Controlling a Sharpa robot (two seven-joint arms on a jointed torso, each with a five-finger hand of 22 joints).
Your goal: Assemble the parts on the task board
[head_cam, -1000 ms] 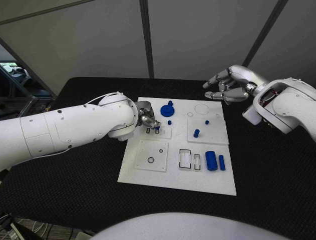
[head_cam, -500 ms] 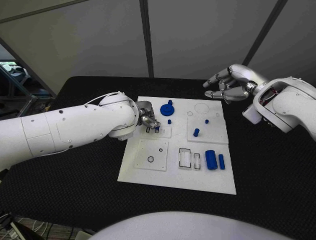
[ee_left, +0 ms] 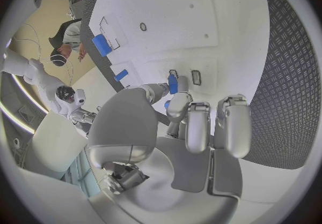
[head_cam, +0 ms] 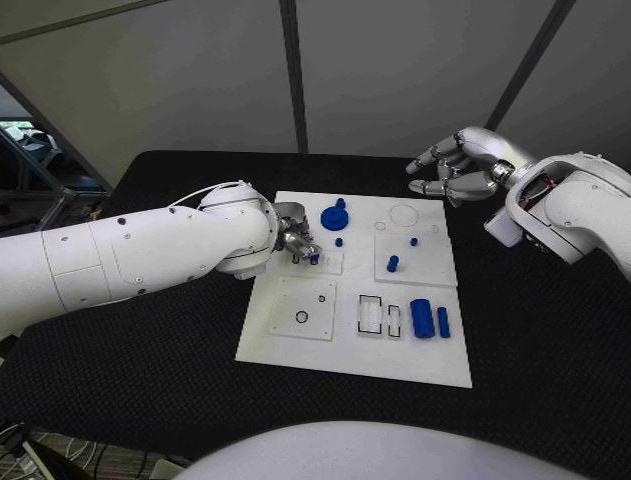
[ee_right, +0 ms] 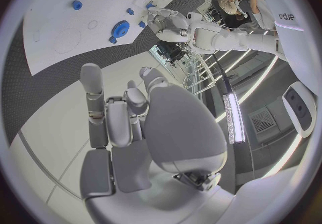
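At my left hand (head_cam: pixel 295 240), thumb and a finger pinch a small blue part (ee_left: pixel 172 83) right over the slots on the task board (head_cam: pixel 347 355). Right hand (head_cam: pixel 457 172) hovers beyond the board's far edge, fingers loosely curled, holding nothing. No readable markings on board.

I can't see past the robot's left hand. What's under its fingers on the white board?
The left hand pinches a small blue part over two little slots on the task board. The part's lower end is hidden.
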